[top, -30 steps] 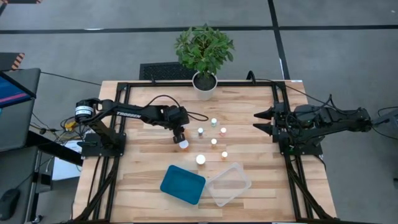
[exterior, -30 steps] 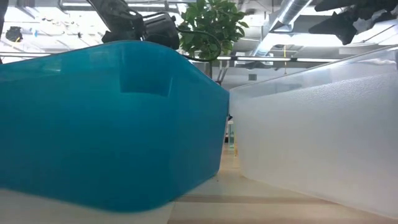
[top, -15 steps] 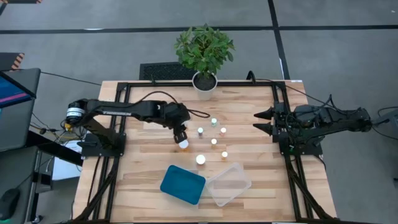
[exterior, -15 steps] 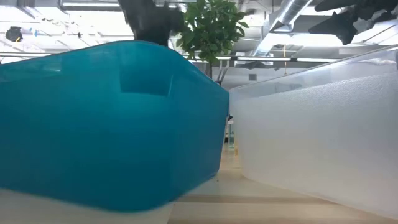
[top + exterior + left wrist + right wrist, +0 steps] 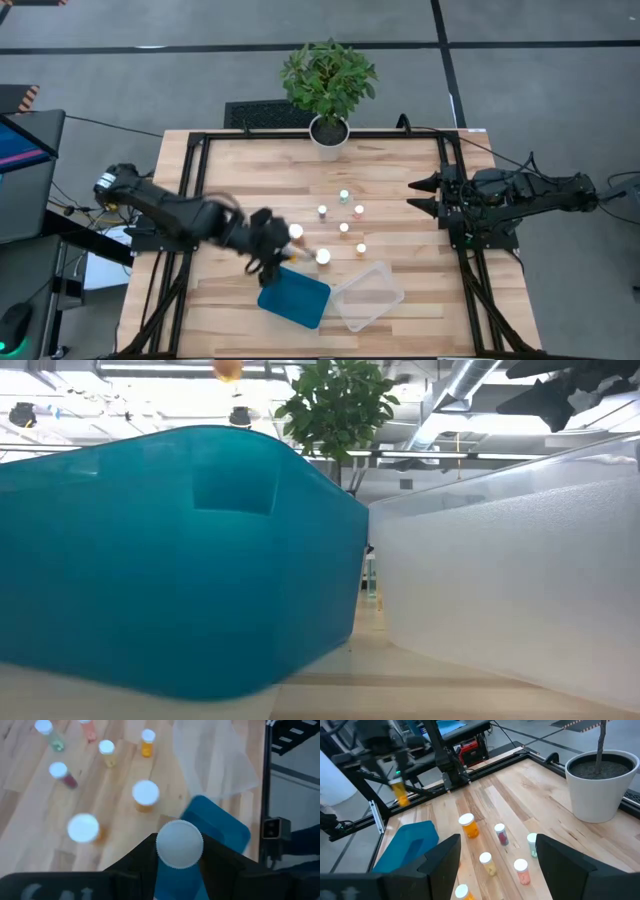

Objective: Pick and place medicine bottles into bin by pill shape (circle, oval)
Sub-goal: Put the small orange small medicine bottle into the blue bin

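Lab: exposed ceiling ducts [image 5: 470,385], framed robot table [image 5: 250,180].

Our left gripper [image 5: 272,258]: arm reaching inward over the surface, jaws clamped. Our right gripper [image 5: 420,195]: parked at the right edge, jaws spread.

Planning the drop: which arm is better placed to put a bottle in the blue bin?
Left. The left gripper already holds a bottle beside the blue bin; the right gripper waits open at the table's right edge.
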